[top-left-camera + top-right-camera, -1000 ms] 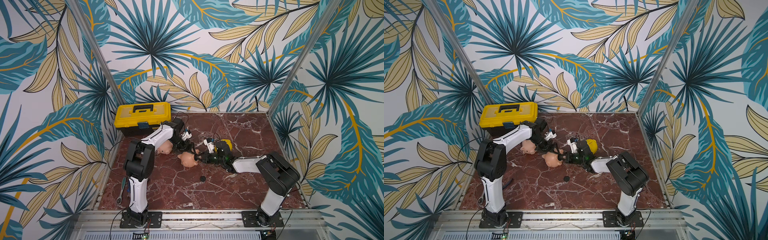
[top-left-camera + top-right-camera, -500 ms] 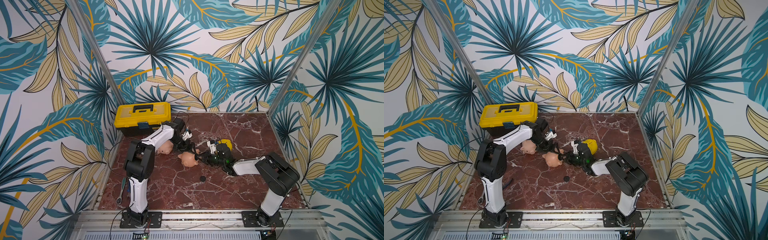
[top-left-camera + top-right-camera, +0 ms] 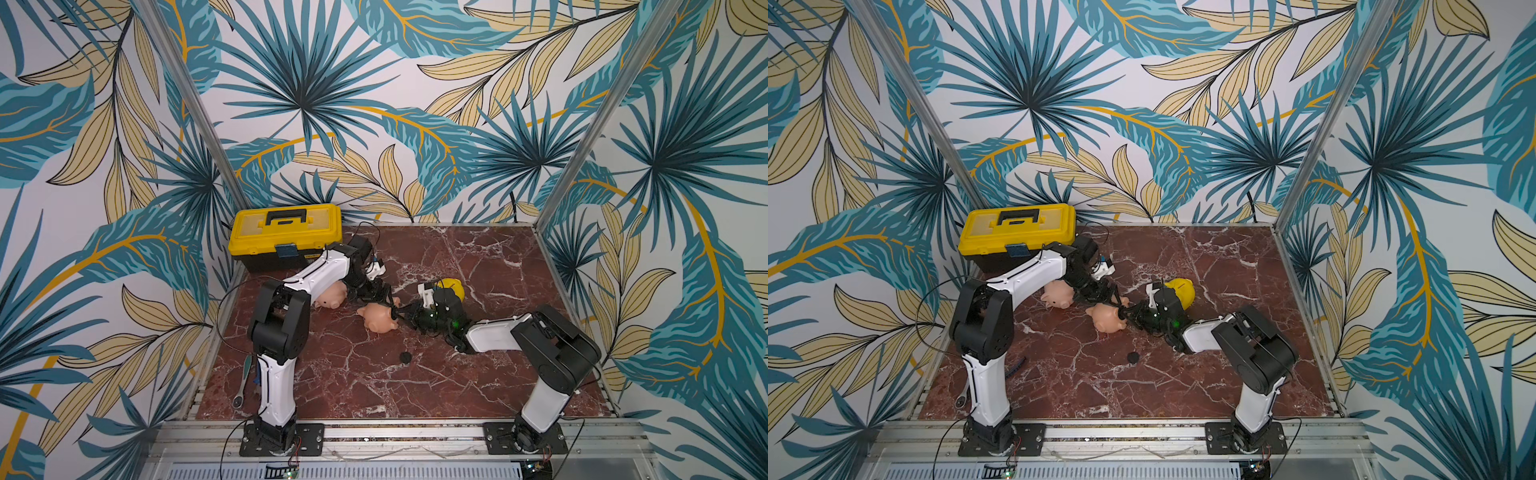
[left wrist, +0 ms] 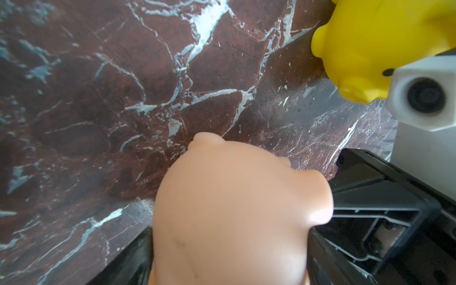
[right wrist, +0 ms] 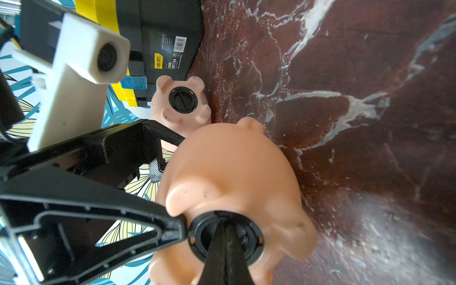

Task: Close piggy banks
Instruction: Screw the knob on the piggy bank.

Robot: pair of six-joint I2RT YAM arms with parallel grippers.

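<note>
While turned belly-out toward the right arm at mid-table, peach piggy bank (image 3: 378, 319) sits clamped between the left gripper (image 4: 232, 241) fingers; right gripper (image 5: 224, 229), tips pressed together, meets the black plug (image 5: 197, 237) in its belly. Pink piggy bank (image 3: 332, 296) just behind, plugged. Yellow piggy bank (image 3: 453, 286) near the right wrist. Table (image 3: 478, 257) bare toward the front and right edges. Count: three pigs, one loose disc (image 3: 405, 357), one toolbox (image 3: 286, 237) at the back-left corner

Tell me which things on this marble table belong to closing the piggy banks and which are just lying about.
Job in hand:
peach plastic piggy bank
pink plastic piggy bank
yellow plastic piggy bank
loose black round plug disc

Lying about:
yellow-and-black plastic toolbox
metal ratchet wrench
</note>
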